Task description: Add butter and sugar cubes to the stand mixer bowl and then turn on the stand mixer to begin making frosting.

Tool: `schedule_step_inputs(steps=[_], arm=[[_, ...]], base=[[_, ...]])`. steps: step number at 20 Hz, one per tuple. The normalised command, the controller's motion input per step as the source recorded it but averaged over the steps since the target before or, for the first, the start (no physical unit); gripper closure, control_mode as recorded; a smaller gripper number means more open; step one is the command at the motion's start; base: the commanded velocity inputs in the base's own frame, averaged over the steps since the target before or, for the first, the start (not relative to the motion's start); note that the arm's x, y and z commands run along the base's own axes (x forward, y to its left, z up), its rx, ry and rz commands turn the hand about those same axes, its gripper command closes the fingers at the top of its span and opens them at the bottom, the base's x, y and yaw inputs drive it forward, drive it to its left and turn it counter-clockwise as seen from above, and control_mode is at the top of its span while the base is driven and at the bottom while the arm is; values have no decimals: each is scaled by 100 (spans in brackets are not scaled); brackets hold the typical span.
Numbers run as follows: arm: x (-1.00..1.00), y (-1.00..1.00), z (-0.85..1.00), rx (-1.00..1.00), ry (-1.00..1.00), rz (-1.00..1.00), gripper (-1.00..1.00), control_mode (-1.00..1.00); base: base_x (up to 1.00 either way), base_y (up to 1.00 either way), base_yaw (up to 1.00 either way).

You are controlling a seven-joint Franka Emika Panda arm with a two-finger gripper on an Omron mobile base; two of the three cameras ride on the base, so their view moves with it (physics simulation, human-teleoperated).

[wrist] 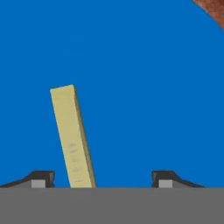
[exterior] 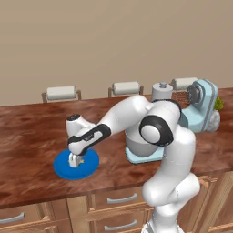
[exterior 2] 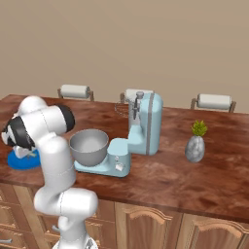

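Hand view: butter (wrist: pixel 73 138) lies on blue plate (wrist: pixel 140 65).

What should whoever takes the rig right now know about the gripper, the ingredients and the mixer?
Gripper: down on the blue plate, jaws apart on either side of the butter, nothing gripped yet.
Butter: lying on the plate, nearer one fingertip than the other.
Stand mixer bowl: on the stand mixer base, looks empty; head tilted back.
Sugar cube: can't make it out.
Done: reached the butter.
Left: grasp butter, drop in bowl, add sugar, switch mixer on.
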Motion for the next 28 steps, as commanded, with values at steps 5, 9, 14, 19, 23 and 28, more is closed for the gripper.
schedule_step_inputs(steps=[5, 9, 14, 19, 23, 28], arm=[[0, 0, -39, -3, 3, 0, 100, -100], [-10, 0, -32, -8, 0, 0, 100, -100], [-33, -2, -13, -10, -1, 0, 100, -100], [-23, -1, 0, -5, 0, 0, 100, -100], [-16, -1, -1, -2, 0, 0, 100, -100], [-33, -5, 24, 0, -2, 0, 100, -100]], base=[[0, 0, 0], [0, 0, 0], [0, 0, 0], [0, 0, 0], [0, 0, 0], [0, 0, 0]])
